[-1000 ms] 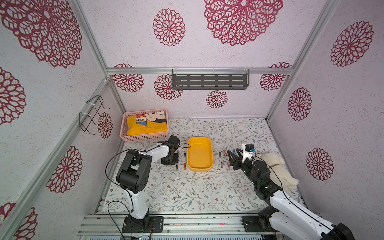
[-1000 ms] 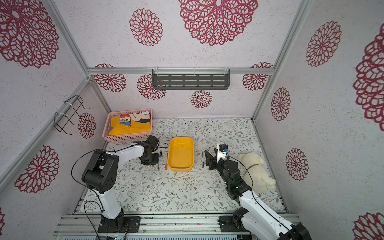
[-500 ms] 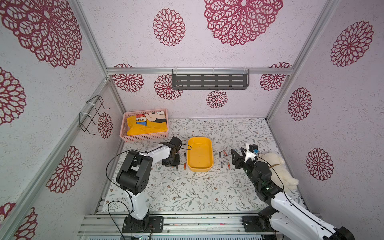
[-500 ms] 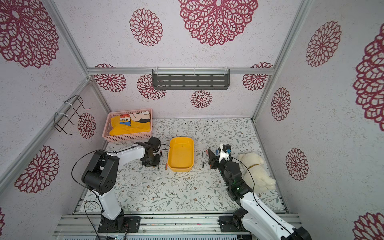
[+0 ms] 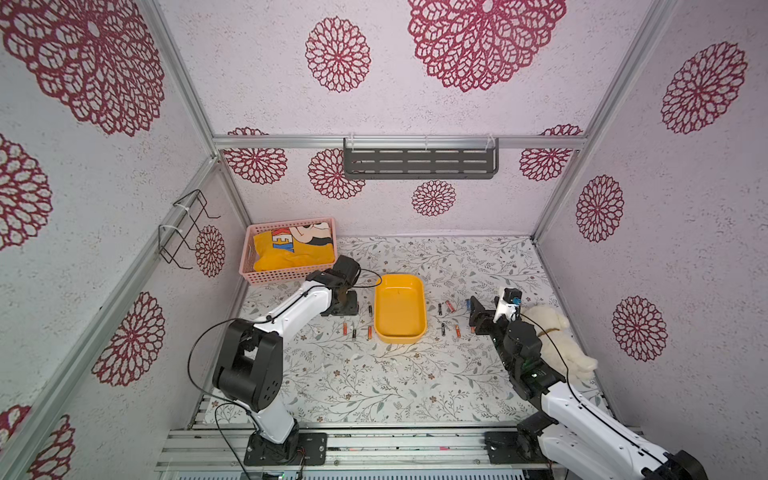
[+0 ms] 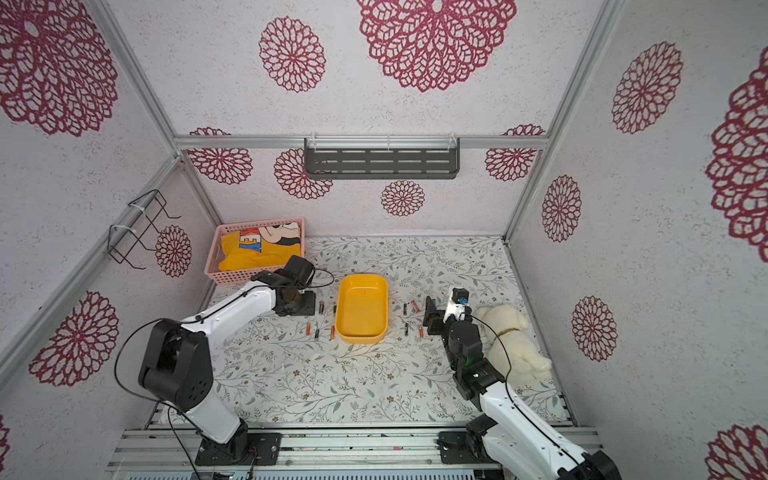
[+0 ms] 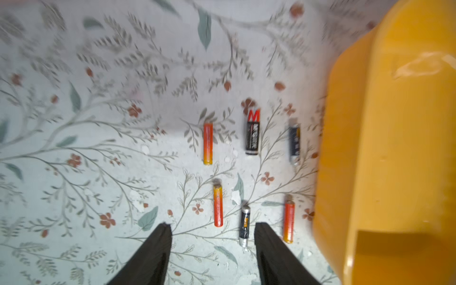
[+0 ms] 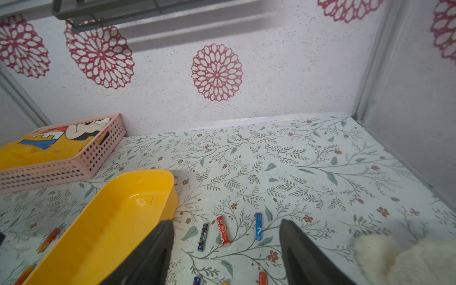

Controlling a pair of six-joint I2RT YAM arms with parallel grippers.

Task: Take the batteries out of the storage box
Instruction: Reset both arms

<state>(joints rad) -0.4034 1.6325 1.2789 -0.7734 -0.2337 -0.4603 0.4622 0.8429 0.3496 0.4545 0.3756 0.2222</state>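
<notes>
The yellow storage box (image 5: 400, 307) (image 6: 361, 307) stands in the middle of the floral mat, and no battery shows inside it. Several batteries lie on the mat to its left (image 5: 354, 332) and to its right (image 5: 449, 306). My left gripper (image 5: 347, 305) (image 7: 213, 225) points down just left of the box, open. A black battery (image 7: 244, 225) lies on the mat between its fingertips, and an orange one (image 7: 218, 206) lies just ahead. My right gripper (image 5: 478, 318) (image 8: 225, 223) hovers open over the right-hand group, which includes a blue battery (image 8: 258, 226).
A pink lattice basket (image 5: 286, 276) with yellow cloth stands at the back left. A white plush toy (image 5: 552, 336) lies close behind the right arm. A grey shelf (image 5: 419, 158) hangs on the back wall and a wire rack (image 5: 187, 224) on the left wall.
The left gripper's jaws have spread apart over the batteries left of the box. The right gripper has drawn back slightly to the right and opened wider.
</notes>
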